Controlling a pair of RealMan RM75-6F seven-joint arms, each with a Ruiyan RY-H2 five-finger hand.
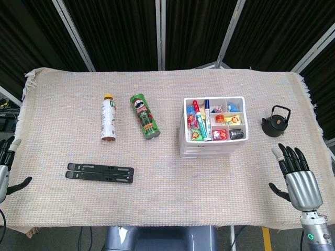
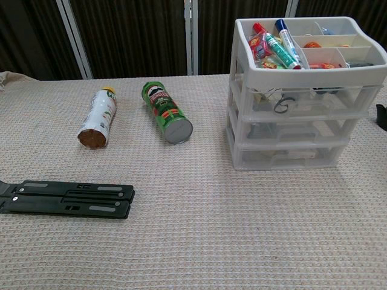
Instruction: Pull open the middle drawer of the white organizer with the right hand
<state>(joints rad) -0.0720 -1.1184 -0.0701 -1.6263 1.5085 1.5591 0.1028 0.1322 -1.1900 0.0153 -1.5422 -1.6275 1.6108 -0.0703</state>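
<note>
White organizer [image 1: 212, 141] stands right of centre on the worktop [image 1: 157, 198], a boxy unit of milky translucent plastic with three stacked drawers and an open top tray split into compartments. The tray holds markers with red and blue caps and small bright packets. In the chest view the middle drawer [image 2: 290, 128] sits flush with the drawers above and below it, its front closed and dim shapes showing through the cloudy wall. A pale woven cloth with a coarse waffle texture and a frayed edge covers the worktop. The right hand [image 1: 296, 175] hovers near the front right edge of the cloth, metal-backed with dark fingers spread apart and pointing away from the robot, holding nothing; it is well apart from the organizer, to its right and nearer the robot. A small black teapot [image 1: 276, 121], rounded with an arched handle, sits between that hand and the far edge, just right of the organizer. The left hand [image 1: 7, 167] shows only partly at the left border, fingers apart and empty. Left of the organizer a green cylindrical crisp can [image 1: 145, 115] and a white bottle with a yellow cap [image 1: 108, 116] lie on their sides, near each other. A flat black folded stand [image 1: 99, 173] of two slotted bars lies nearer the robot.
</note>
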